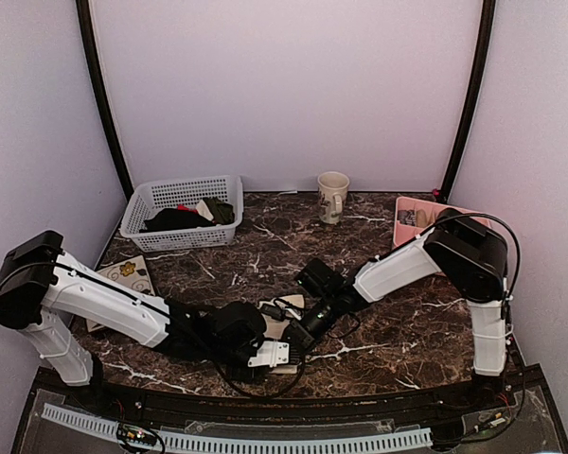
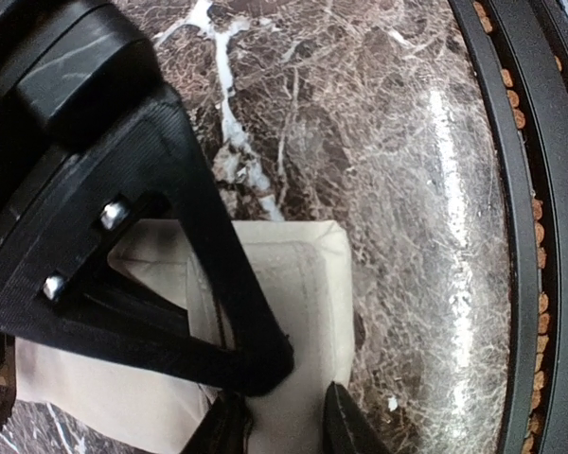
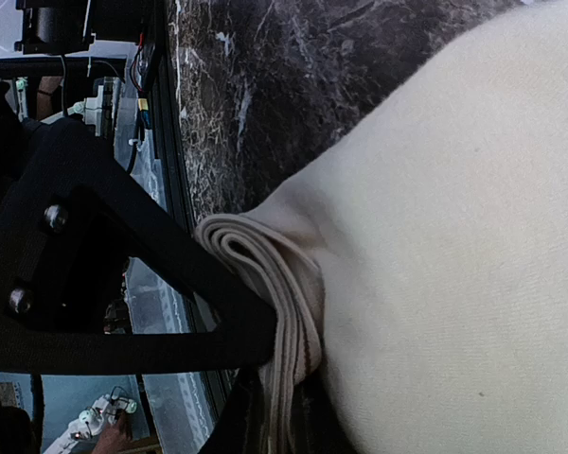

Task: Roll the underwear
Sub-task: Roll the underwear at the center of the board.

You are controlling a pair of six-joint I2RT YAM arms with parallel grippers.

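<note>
The cream-beige underwear (image 1: 276, 327) lies folded on the dark marble table near the front middle, mostly hidden under both grippers. In the left wrist view the underwear (image 2: 298, 303) is a flat folded pad, and my left gripper (image 2: 284, 430) is closing its fingertips on the pad's near edge. My left gripper (image 1: 270, 355) sits just left of my right gripper (image 1: 298, 336). In the right wrist view my right gripper (image 3: 284, 426) is shut on the layered waistband edge of the underwear (image 3: 454, 246), which bulges to the right.
A white basket (image 1: 182, 210) holding dark garments stands at the back left. A mug (image 1: 332, 196) is at the back middle and a pink tray (image 1: 417, 219) at the back right. A floral tile (image 1: 128, 276) lies at the left. The table's front rail (image 2: 521, 236) is close by.
</note>
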